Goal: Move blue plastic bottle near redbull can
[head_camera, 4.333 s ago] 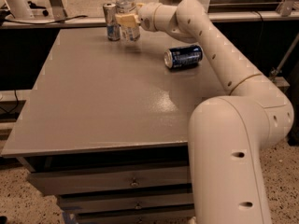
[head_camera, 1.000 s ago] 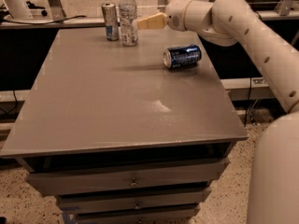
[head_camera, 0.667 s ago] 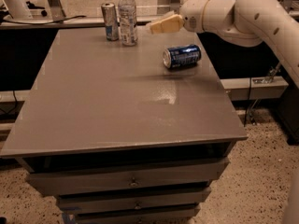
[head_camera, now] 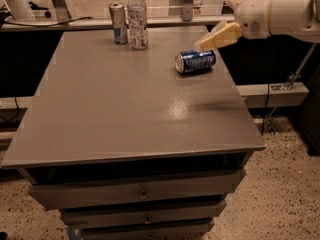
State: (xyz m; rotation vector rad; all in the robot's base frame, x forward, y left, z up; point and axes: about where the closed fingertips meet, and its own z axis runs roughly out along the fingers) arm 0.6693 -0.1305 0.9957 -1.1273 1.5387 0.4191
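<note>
Blue plastic bottle (head_camera: 137, 19), clear with a white screw cap and a blue-and-white label, stands upright at the far edge of the wide grey counter (head_camera: 125, 114). Just beside it, on the left, stands the slim silver redbull can (head_camera: 118, 24) with a blue band. They are so close that I judge the task as good as done, which would explain why nothing grips the bottle. A short dark blue can (head_camera: 195, 61) lies on its side near the right edge, well apart from both. The tan tool (head_camera: 212, 39) hangs in the air just above this lying can, touching and holding nothing; how far it is open I cannot tell
</note>
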